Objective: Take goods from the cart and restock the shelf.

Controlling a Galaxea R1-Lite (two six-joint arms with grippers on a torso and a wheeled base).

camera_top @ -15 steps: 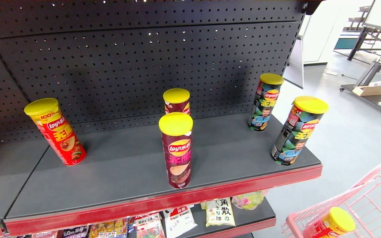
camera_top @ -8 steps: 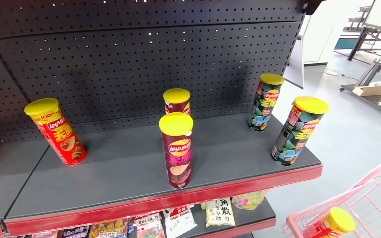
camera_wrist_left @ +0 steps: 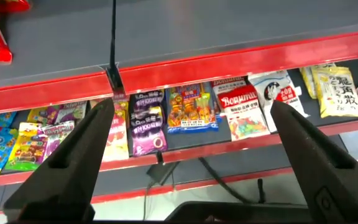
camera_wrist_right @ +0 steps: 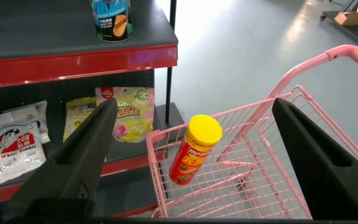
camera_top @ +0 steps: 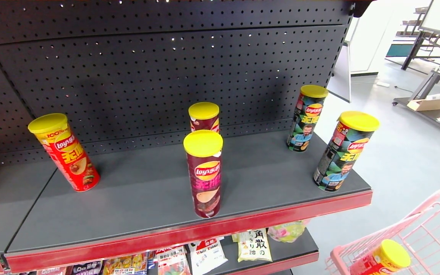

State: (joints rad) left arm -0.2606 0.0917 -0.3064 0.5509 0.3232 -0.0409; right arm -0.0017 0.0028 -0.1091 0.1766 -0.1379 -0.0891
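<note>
While R gripper (camera_wrist_right: pixel 192 104) gapes, red can (camera_wrist_right: pixel 194 152) leans in cart (camera_wrist_right: pixel 319 61).

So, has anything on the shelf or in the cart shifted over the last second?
Nothing visibly changed. The five chip cans stand on the shelf in the same spots, and the red chip can lies in the pink cart as before.

Wide bare shelf board (camera_top: pixel 136 191) lies between the red can (camera_top: pixel 65 152) and the front maroon can (camera_top: pixel 204 173)
</note>
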